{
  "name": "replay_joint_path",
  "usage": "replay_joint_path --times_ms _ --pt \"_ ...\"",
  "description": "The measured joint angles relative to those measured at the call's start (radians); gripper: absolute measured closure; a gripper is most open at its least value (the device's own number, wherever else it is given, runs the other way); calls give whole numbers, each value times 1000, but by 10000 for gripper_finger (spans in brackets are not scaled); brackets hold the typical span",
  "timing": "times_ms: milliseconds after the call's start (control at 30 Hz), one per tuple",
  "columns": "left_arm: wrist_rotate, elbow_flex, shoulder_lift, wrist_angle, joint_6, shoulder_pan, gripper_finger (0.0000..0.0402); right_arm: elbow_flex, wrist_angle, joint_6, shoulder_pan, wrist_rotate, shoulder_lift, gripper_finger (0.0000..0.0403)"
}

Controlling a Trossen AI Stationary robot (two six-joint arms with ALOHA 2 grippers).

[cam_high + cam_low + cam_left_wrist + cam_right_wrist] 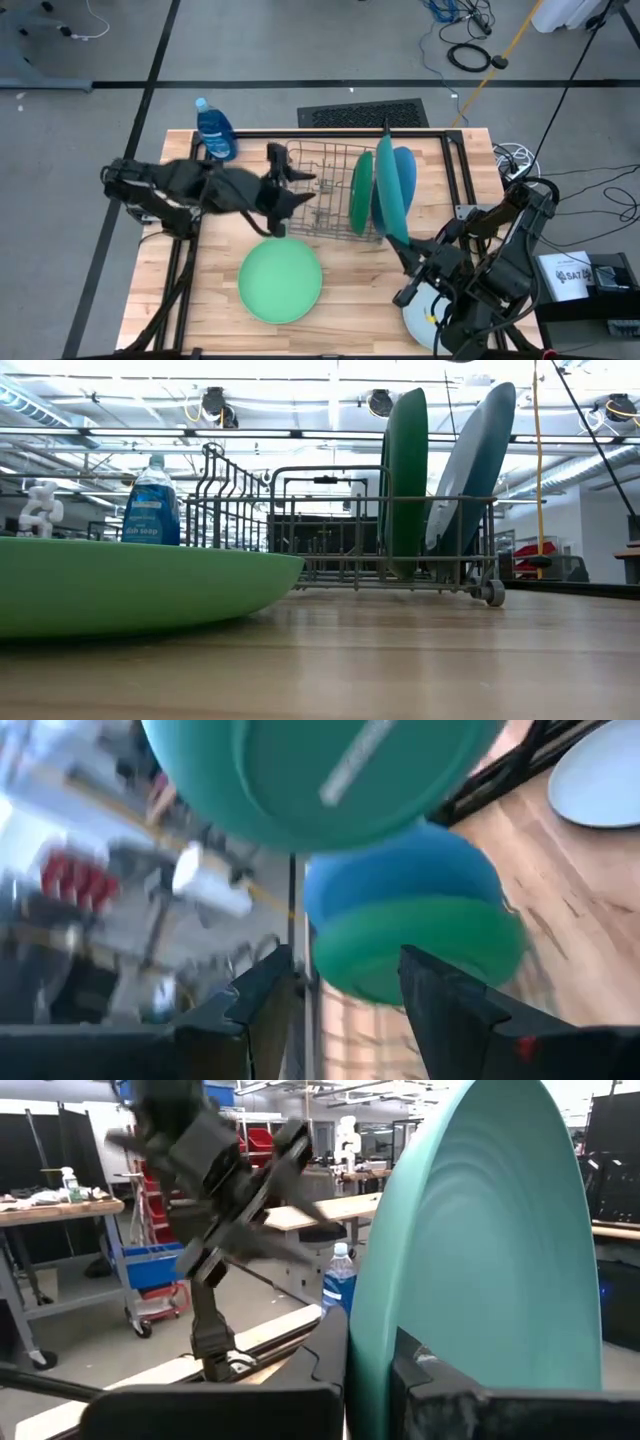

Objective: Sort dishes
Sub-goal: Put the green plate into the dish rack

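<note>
The teal plate (388, 205) is held on edge high above the rack's (320, 190) right end, pinched at its rim by the right gripper (372, 1355), above the blue plate (405, 180) and dark green plate (360, 190). It could knock them or miss a slot. The left gripper (345, 995), jaws apart and empty, hovers near the rack's near-left edge, above the light green plate (280, 280), and could collide.

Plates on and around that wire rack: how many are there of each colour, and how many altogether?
Light green plate, flat on the table: 1
Dark green plate, upright in the rack: 1
Teal plate: 1
Blue plate: 1
Pale plate, flat on the table: 1
Total: 5 plates
</note>
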Motion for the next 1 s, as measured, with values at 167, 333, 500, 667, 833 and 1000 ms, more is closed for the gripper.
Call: replay_joint_path --times_ms 167,333,500,667,833,1000 --pt "212 125 17 44 207 73 220 -2 12 0 0 -1 7 394" --pt "368 262 88 -33 233 138 220 -2 57 -16 3 -5 15 394" --pt "392 376 165 -49 281 148 220 -2 126 -92 4 1 18 394" --pt "392 487 224 -49 347 148 220 -2 128 -98 -26 -3 3 394" --pt "392 502 227 -31 331 148 220 16 132 -190 -69 -9 -72 394" --pt "392 502 228 -54 278 138 220 104 209 -565 -83 -229 -148 394"
